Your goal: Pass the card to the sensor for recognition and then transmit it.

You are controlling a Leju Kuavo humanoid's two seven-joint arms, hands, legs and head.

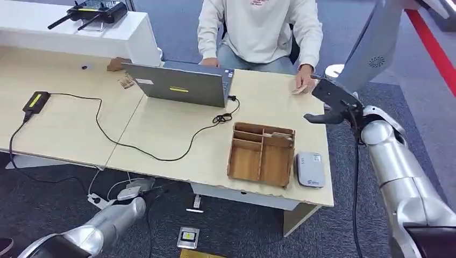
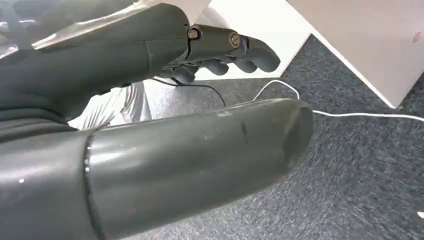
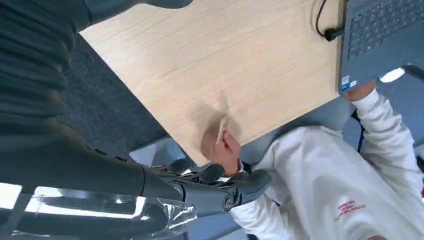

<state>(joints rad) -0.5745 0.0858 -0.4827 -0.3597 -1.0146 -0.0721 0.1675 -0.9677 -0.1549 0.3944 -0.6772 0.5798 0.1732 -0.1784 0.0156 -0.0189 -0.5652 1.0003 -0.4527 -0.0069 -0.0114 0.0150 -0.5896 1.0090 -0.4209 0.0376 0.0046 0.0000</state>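
The card [image 1: 299, 90] is a thin, pale, flat piece, and it looks light and fairly stiff; by my judgement it will slip easily between smooth fingers and gives little to hold but its edges. It stands tilted on one edge on the table [image 1: 70, 126], pinched in the person's hand [image 1: 304, 81] at the far right corner. In the right wrist view the card [image 3: 222, 129] is raised off the wood with its upper edge free, so the best hold is probably a pinch across that free edge, thumb on 1 face and fingers on the other, away from the person's fingers

The right hand [image 1: 333, 102] hangs just off the table's right edge, near the card but apart from it, at about the same height or a little above. Its fingers [image 3: 235, 182] are loosely spread and hold nothing. The card lies just beyond the fingertips, toward the person

The left hand [image 2: 220, 50] hangs low beside the table, over the carpet, well apart from the card. Its fingers curl inward with nothing in them

The sensor [image 1: 310, 169], a small grey box, sits at the near right of the table, just beside the wooden tray [image 1: 262, 155]. It is nearer the robot than the card, so the carry from pickup to sensor looks short. The laptop [image 1: 183, 83] stands between the person and the tray
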